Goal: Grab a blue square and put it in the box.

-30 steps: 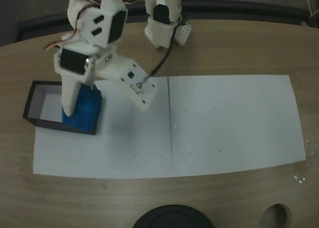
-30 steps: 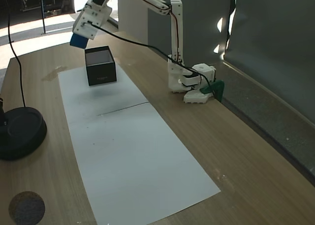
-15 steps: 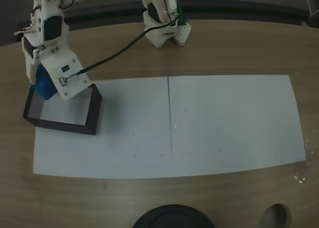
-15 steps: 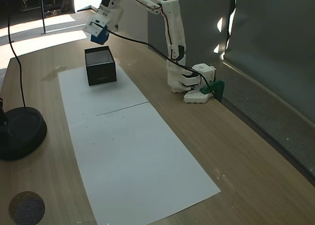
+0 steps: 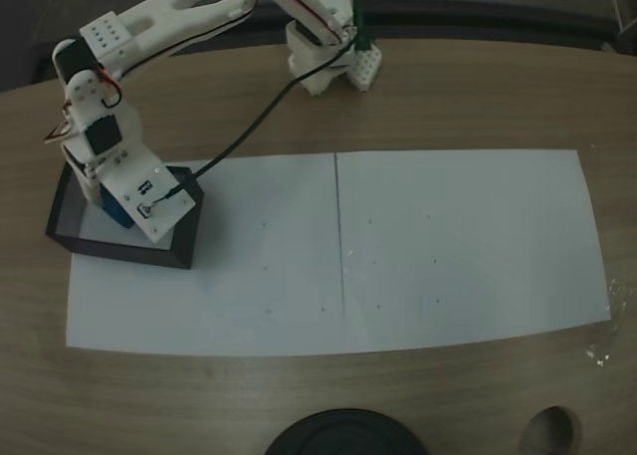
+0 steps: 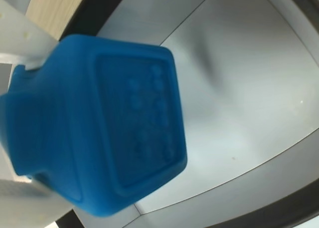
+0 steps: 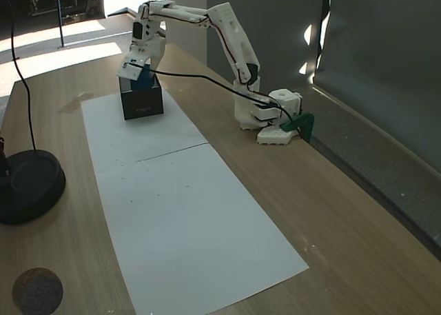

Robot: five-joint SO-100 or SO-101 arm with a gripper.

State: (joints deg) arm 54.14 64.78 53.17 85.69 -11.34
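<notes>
Gripper (image 5: 124, 211) is clamping the blue square (image 6: 99, 123) inside the box (image 5: 70, 238); wrist view is showing raised dots on its face.

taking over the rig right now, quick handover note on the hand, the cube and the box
Hand: shut on the blue square, lowered over the box.
Blue square: gripped between the fingers, above the box's white floor in the wrist view; whether it touches the floor cannot be told.
Box: on the left end of the white paper sheet in a fixed view.
Done: pick and carry.
Left: open the hand, lift clear.
</notes>
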